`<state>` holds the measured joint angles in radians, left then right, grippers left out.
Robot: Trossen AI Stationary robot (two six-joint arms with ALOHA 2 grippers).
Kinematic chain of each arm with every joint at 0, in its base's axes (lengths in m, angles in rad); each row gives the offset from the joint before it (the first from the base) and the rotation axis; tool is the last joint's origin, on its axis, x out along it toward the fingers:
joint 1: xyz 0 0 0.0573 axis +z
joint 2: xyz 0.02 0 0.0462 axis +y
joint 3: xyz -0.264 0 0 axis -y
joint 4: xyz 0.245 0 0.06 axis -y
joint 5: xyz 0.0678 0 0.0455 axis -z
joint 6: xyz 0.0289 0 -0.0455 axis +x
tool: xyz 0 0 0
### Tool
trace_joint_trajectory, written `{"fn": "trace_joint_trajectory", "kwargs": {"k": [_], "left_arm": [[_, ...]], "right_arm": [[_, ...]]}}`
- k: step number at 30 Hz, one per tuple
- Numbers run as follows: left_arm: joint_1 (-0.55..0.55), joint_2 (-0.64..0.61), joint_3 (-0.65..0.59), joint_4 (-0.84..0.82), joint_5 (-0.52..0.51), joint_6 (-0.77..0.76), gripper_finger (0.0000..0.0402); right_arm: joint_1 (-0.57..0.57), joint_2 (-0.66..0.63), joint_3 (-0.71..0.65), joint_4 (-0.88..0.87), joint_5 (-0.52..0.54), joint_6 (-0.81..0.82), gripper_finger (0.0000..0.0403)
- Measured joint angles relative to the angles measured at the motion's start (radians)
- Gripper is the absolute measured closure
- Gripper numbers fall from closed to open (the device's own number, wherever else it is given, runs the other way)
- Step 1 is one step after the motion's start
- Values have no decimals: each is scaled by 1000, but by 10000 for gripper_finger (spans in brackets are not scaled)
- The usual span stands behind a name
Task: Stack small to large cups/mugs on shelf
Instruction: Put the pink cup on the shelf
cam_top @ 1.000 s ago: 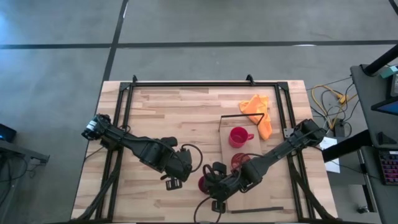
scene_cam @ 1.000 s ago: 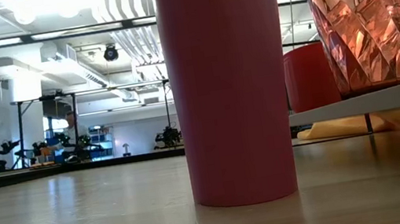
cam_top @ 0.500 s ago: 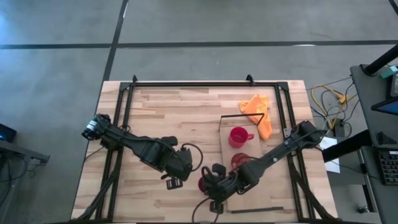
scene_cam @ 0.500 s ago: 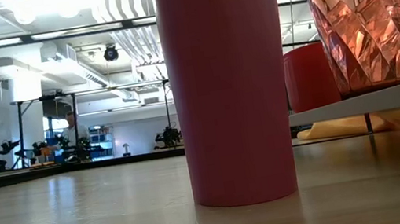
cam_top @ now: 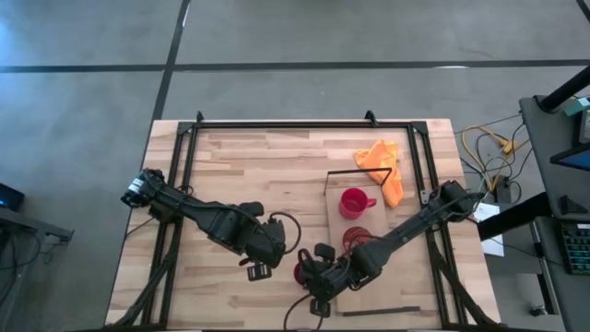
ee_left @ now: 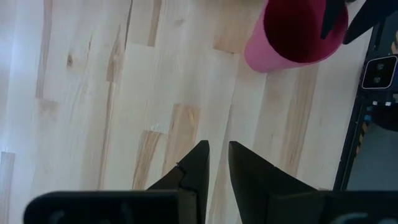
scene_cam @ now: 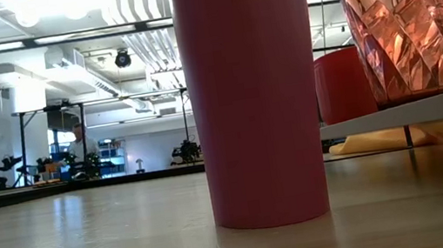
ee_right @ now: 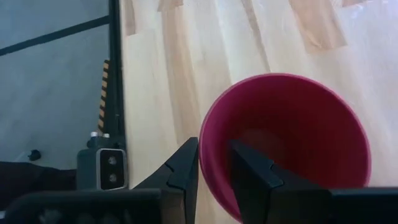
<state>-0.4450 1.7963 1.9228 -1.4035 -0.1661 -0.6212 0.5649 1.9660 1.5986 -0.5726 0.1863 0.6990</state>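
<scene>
The magenta cup [cam_top: 300, 271] stands upright on its base on the tabletop, just left of the shelf [cam_top: 392, 288]; it fills the low view [scene_cam: 252, 93]. My right gripper [ee_right: 214, 149] hangs over it with a narrow gap. One finger [ee_right: 186, 163] is outside the rim and one [ee_right: 249, 169] is inside; I see no touch. The red mug [cam_top: 352, 203] and the orange-red translucent cup [scene_cam: 407, 26] stand on the shelf. My left gripper [ee_left: 216, 149] is nearly shut and empty over bare table, left of the magenta cup [ee_left: 298, 34].
An orange cloth [cam_top: 383, 161] lies at the shelf's far end. A black frame [cam_top: 184, 184] runs along the table's left, far and right sides. Bare tabletop lies at the far left.
My right gripper has gone down, so its fingers now straddle the magenta cup's rim. In the low view, its outer finger has come lower beside the cup. The cup has stayed where it was.
</scene>
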Motion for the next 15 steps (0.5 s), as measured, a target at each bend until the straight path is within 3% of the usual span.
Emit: {"fn": "trace_joint_trajectory", "kwargs": {"k": [5,10,15], "left_arm": [[0,0,0,2,0,0,354],[0,0,0,5,0,1,354],[0,0,0,5,0,1,354]], "right_arm": [[0,1,0,-37,21,0,342],[0,1,2,-59,22,0,387],[17,0,65,-61,-46,46,393]]}}
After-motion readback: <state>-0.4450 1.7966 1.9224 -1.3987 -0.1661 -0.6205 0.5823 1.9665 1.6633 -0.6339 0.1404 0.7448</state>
